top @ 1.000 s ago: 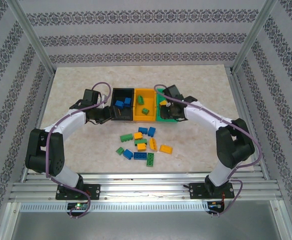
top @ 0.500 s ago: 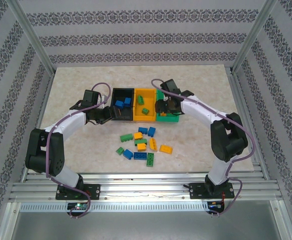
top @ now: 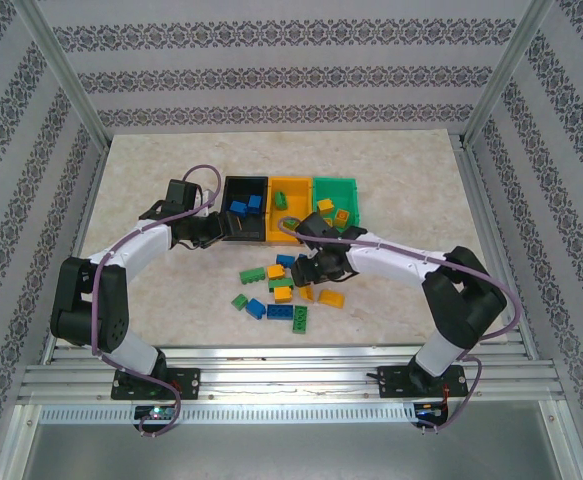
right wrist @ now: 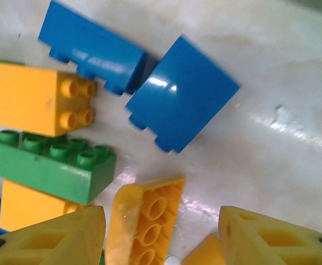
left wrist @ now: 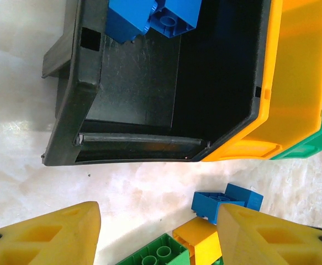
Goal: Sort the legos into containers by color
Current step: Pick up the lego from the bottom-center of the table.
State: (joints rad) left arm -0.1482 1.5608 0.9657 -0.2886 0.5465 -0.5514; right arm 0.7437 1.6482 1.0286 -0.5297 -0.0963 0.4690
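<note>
Right gripper (right wrist: 162, 226) low over the loose legos (top: 282, 293) near the middle of the table (top: 171, 160), fingers (right wrist: 271, 237) spread, gripping nothing. One yellow-orange brick (right wrist: 141, 226) on its side between the tips; contact unclear. Forearm stretched leftward from a raised elbow. Farther back, left gripper (left wrist: 158, 221) likewise parted and empty, just short of the near wall of the black bin (left wrist: 72, 110); arm bowed in from the left edge. Blue bricks (top: 239, 208) inside that bin. Beside it, orange-yellow bin (top: 271, 215), then green bin (top: 336, 181), touching in a row.
</note>
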